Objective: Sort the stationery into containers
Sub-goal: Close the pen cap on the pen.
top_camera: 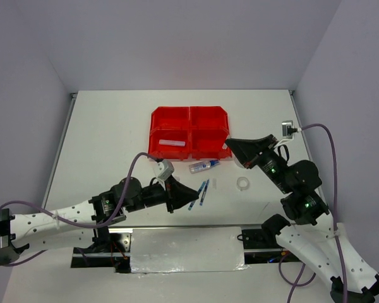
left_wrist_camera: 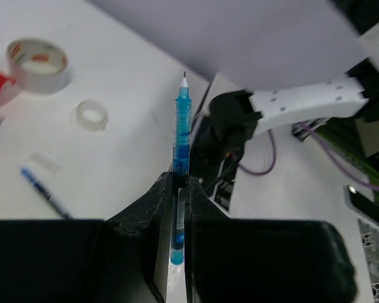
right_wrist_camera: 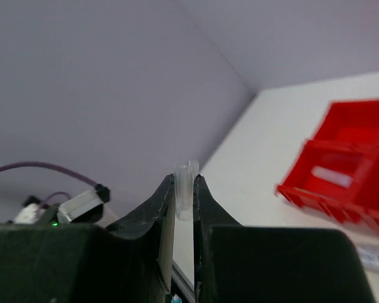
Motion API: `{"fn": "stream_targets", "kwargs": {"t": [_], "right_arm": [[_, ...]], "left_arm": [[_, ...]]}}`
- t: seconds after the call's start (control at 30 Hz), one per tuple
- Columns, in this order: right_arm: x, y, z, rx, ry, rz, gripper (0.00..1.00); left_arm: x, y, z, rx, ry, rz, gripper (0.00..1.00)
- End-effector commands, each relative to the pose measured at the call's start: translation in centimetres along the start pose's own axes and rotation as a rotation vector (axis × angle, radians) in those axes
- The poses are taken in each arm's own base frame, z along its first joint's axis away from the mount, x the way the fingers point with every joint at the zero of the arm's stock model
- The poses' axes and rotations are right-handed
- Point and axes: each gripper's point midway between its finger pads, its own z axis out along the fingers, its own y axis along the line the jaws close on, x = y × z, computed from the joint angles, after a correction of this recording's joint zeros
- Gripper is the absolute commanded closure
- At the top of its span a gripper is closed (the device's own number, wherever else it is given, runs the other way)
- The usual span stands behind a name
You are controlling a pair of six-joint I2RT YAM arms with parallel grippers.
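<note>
My left gripper [left_wrist_camera: 179, 180] is shut on a blue pen [left_wrist_camera: 181, 136], uncapped, whose tip points crosswise to the fingertips. In the top view this gripper [top_camera: 193, 196] is just in front of the red containers [top_camera: 156, 129]. A second blue pen [left_wrist_camera: 47, 192] lies on the table beside it [top_camera: 203, 192]. My right gripper [right_wrist_camera: 184, 180] is shut on a small clear cap [right_wrist_camera: 184, 189] and is raised at the containers' near right corner [top_camera: 229, 144]. A blue-capped glue tube [top_camera: 204, 166] lies in front of the containers. Two tape rolls [left_wrist_camera: 38, 63] [left_wrist_camera: 91, 115] rest on the table.
A pale stick-shaped item [top_camera: 170, 143] lies in the near left container. Another clear cap [left_wrist_camera: 44, 163] lies on the table by the loose pen. The smaller tape roll [top_camera: 242, 183] lies near my right arm. Purple cables trail from both arms.
</note>
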Motion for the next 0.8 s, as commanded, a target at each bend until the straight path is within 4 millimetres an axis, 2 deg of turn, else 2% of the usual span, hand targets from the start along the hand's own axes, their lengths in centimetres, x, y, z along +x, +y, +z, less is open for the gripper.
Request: {"fn": "stream_targets", "kwargs": {"t": [0.0, 0.07, 0.17, 0.23, 0.37, 0.5, 0.57, 0.63, 0.77], "right_arm": [[-2.6, 6.2, -1.1, -0.283, -0.096, 0.016, 1.00], [-3.2, 8.5, -2.3, -0.416, -0.127, 0.012, 1.00], [-3.6, 10.8, -3.5, -0.537, -0.153, -0.004, 1.00], [-3.6, 11.8, -3.8, -0.574, -0.153, -0.015, 1.00], [-3.8, 13.6, -3.7, -0.626, -0.156, -0.027, 1.00], [-3.4, 13.7, -2.7, -0.577, -0.151, -0.086, 1.00], [-2.4, 13.8, -2.6, -0.581, -0.123, -0.091, 1.00], [-1.5, 13.5, -2.5, -0.575, -0.112, -0.108, 1.00], [-1.1, 13.0, -2.5, -0.563, -0.107, -0.123, 1.00]], "left_arm": [[-6.0, -5.8, 0.0, 0.260, -0.219, 0.097, 1.00], [-6.6, -6.5, 0.0, 0.296, -0.245, 0.121, 1.00], [-8.4, -7.8, -0.5, 0.349, -0.321, 0.149, 1.00], [-9.7, -8.4, -0.8, 0.367, -0.369, 0.174, 1.00], [-11.1, -8.6, -0.2, 0.346, -0.387, 0.221, 1.00], [-12.2, -7.9, 0.6, 0.296, -0.391, 0.245, 1.00], [-12.7, -7.8, 0.8, 0.286, -0.392, 0.247, 1.00], [-13.0, -7.4, 0.7, 0.280, -0.401, 0.244, 1.00], [-13.0, -7.3, 0.3, 0.294, -0.406, 0.240, 1.00]]}}
